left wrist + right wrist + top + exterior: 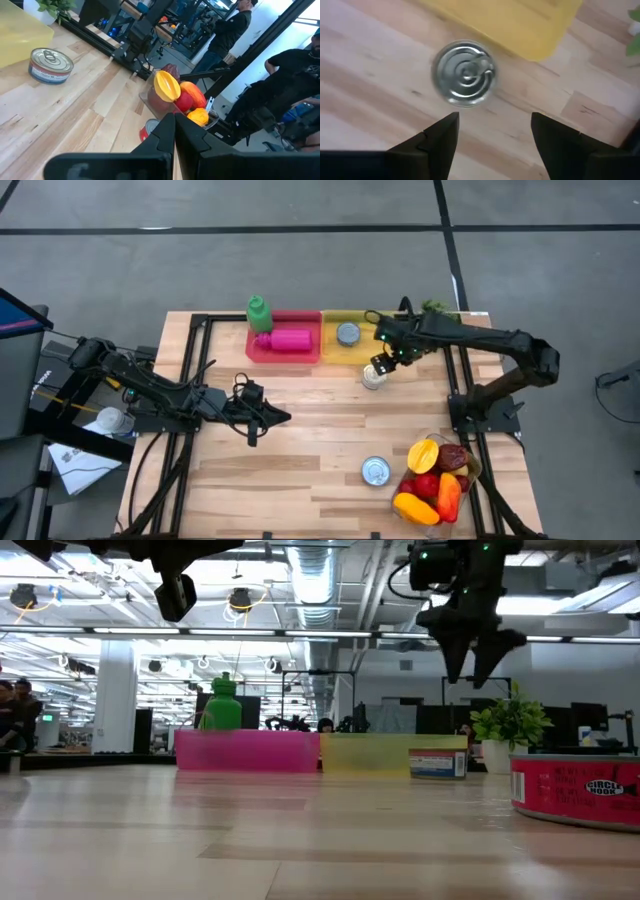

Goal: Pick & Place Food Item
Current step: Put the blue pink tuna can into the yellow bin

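- High view: our right gripper [383, 364] hangs over a silver can [373, 377] on the bench [310, 430], just beside the yellow bin [352, 352] that already holds another can [347, 334]. Our left gripper [262, 418] waits well apart.
- Low view: only here do we see the right gripper [470, 658] high above the can [437, 762].
- Left wrist view: its fingers look closed together.
- Right wrist view: fingers [441, 136] wide; the can [464, 80] sits ahead of the gap, so a straight descent could clip its rim.

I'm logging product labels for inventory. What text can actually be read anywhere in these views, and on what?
"CIRCLE HOOK": white lettering on the red can at the right edge of the low view; the rest is cut off.
Label on the can beside the yellow bin: print too blurred to read.
Can lids seen from the wrists: no legible text.
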